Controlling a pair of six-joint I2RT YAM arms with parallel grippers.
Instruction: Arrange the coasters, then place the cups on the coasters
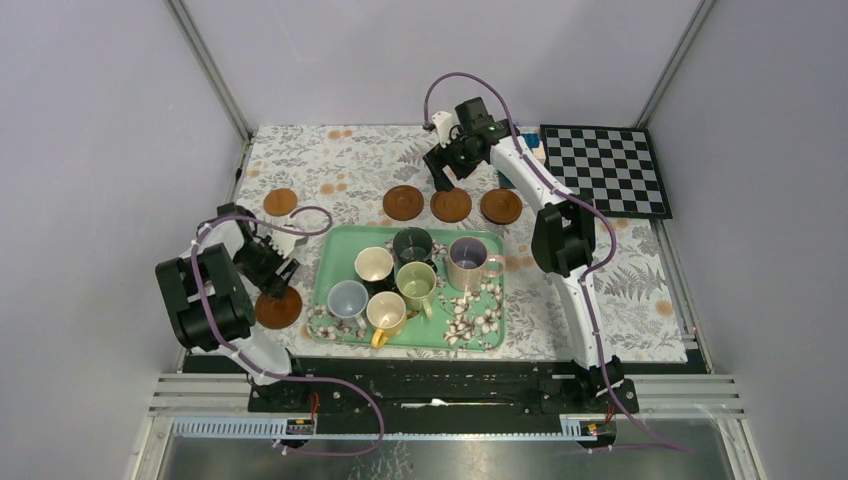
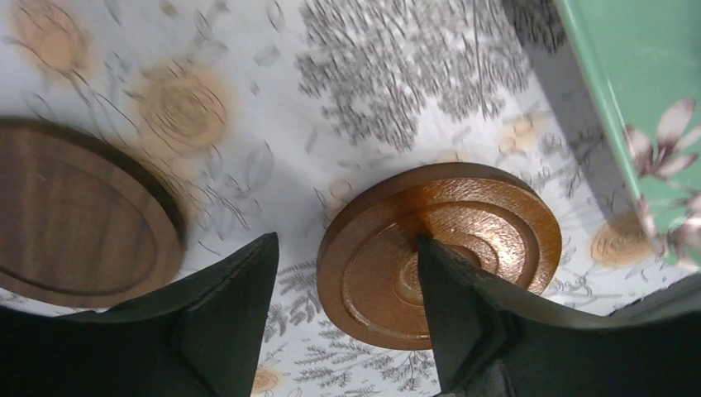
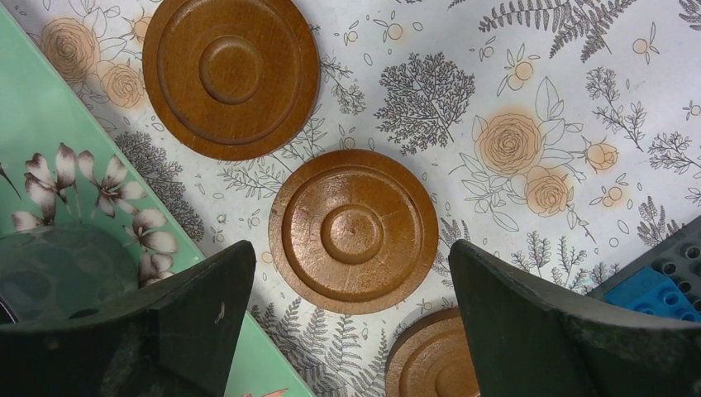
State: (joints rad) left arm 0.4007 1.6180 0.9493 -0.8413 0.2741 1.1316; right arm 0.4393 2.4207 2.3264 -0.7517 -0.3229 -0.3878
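— Brown round wooden coasters (image 1: pixel 451 206): where are they logged?
— Three are recorded in a row at 12 o'clock of the green floral tray (image 1: pixel 490 335), flat on the flower-printed tablecloth (image 1: pixel 330 160). A fourth coaster (image 1: pixel 279 202) is noted at 10 o'clock of the tray, and a fifth coaster (image 1: pixel 278 308) at 9 o'clock, just beside the rim.
— And the small handled cups (image 1: pixel 373 264)?
— All six are seen upright inside the tray, well apart from every coaster.
— State of the left gripper (image 1: pixel 268 272)?
— Jaws are spread, low over the fifth coaster (image 2: pixel 463 223). One finger (image 2: pixel 463 331) is seen in front of the disc, the other on the cloth side of it; nothing is pinched. A darker coaster (image 2: pixel 74 215) is noted at 12 o'clock of it.
— The right gripper (image 1: pixel 442 178)?
— Jaws are spread wide above the middle coaster (image 3: pixel 353 231) of the row; nothing is gripped. A black-and-white chessboard (image 1: pixel 605 168) is recorded at 2 o'clock of the tray.
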